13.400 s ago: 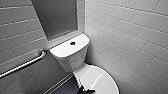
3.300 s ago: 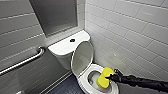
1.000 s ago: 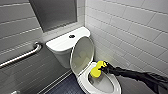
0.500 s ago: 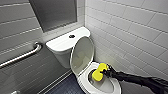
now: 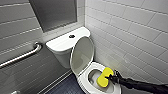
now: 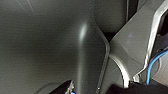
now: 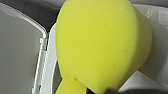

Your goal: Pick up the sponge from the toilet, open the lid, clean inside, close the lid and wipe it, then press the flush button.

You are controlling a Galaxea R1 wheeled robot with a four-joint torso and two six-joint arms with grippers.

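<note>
1. The right gripper [image 5: 112, 78] reaches in over the bowl, and its fingers are clamped shut on the sponge [image 5: 104, 77], gripping it at the pinched waist on the side nearer the tiled wall [image 5: 130, 32].
2. The sponge hangs in the open mouth of the toilet [image 5: 84, 81], inside the ring of the rim on the wall side. I cannot tell whether its lower lobe touches the ceramic.
3. In the right wrist view the sponge's broad yellow face bulges close to the camera, with the white rim and the raised lid behind it.
4. The lid [image 5: 82, 53] stands up, leaning back against the tank, its pale inner face turned toward the bowl.
5. The flush button [image 5: 72, 36] sits dark in the middle of the white tank top [image 5: 61, 43].
6. The room is a narrow corner with pale tiles on both walls, a grey panel [image 5: 55, 12] above the tank, a metal grab bar [image 5: 22, 56] on the far wall, and a dark floor [image 5: 66, 87] beside the bowl.
7. The sponge's long axis is steeply tilted: one lobe points up and toward the tiled wall, the other down into the bowl.
</note>
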